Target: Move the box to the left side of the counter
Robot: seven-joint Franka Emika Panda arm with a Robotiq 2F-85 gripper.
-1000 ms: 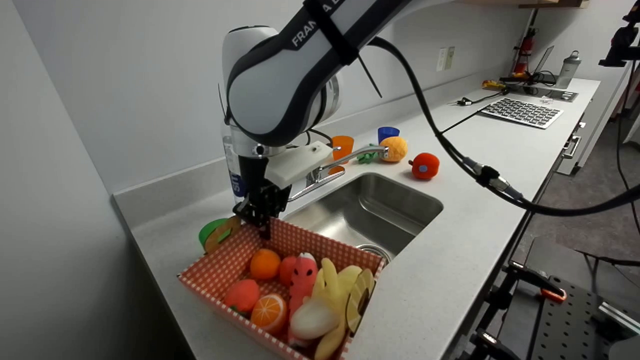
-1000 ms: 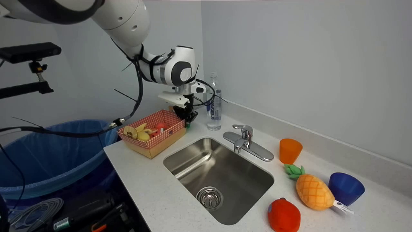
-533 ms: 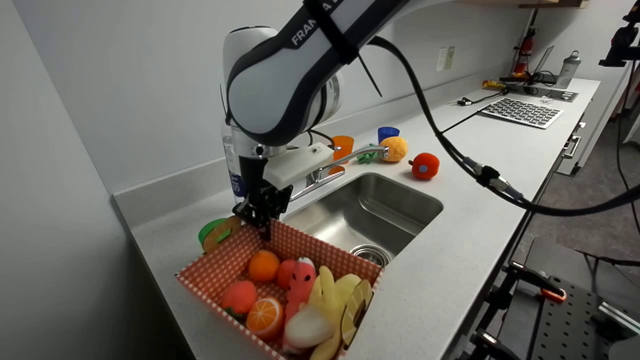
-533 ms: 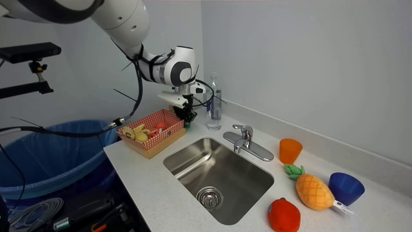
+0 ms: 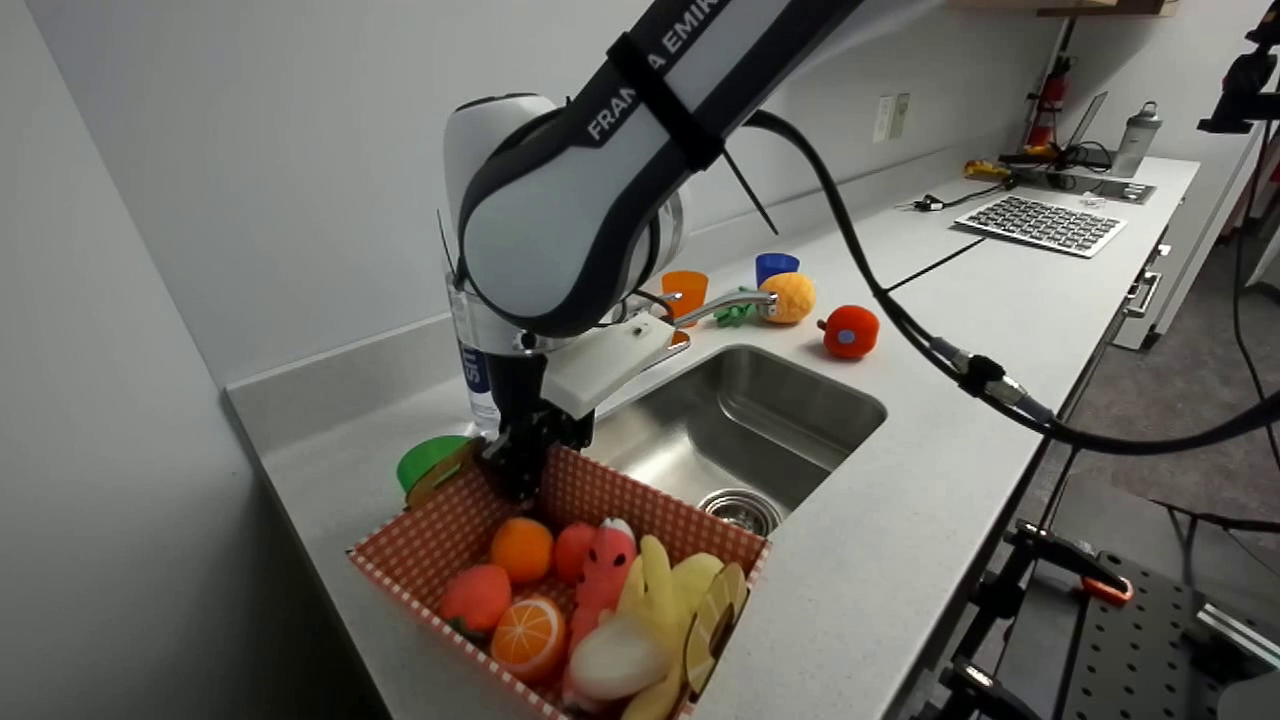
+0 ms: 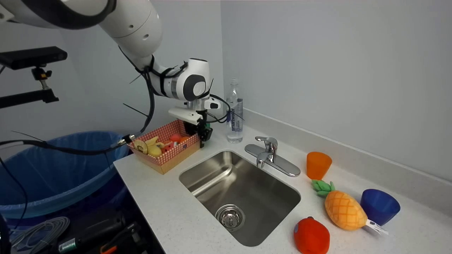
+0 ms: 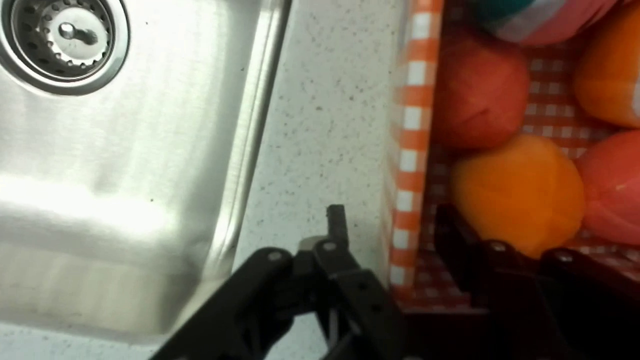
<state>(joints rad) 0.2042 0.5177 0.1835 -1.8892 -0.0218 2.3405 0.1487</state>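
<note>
The box [image 5: 660, 500] has a red-and-white checked lining and holds several toy fruits. It stands on the counter [image 5: 830, 580] between the sink and the end wall; its tan outer side shows in an exterior view [image 6: 183, 153]. My gripper [image 5: 525, 480] is at the back corner of the box, low over the sink-side wall; it also shows in an exterior view [image 6: 198, 135]. In the wrist view my gripper [image 7: 391, 215] is open, one finger outside the checked rim [image 7: 414, 120] and one inside beside an orange toy [image 7: 525, 195]. A visible gap separates both fingers from the wall.
The sink [image 6: 240, 197] lies beside the box, with the faucet [image 6: 270, 151] behind it. A water bottle [image 6: 235, 116] and a green item [image 5: 430, 460] stand near the gripper. Cups, a toy pineapple [image 6: 344, 210] and a red toy [image 6: 310, 234] are beyond the sink.
The box shifted slightly away from the sink between the two earlier frames. Since then my arm and gripper have come down lower at the box's back corner.
</note>
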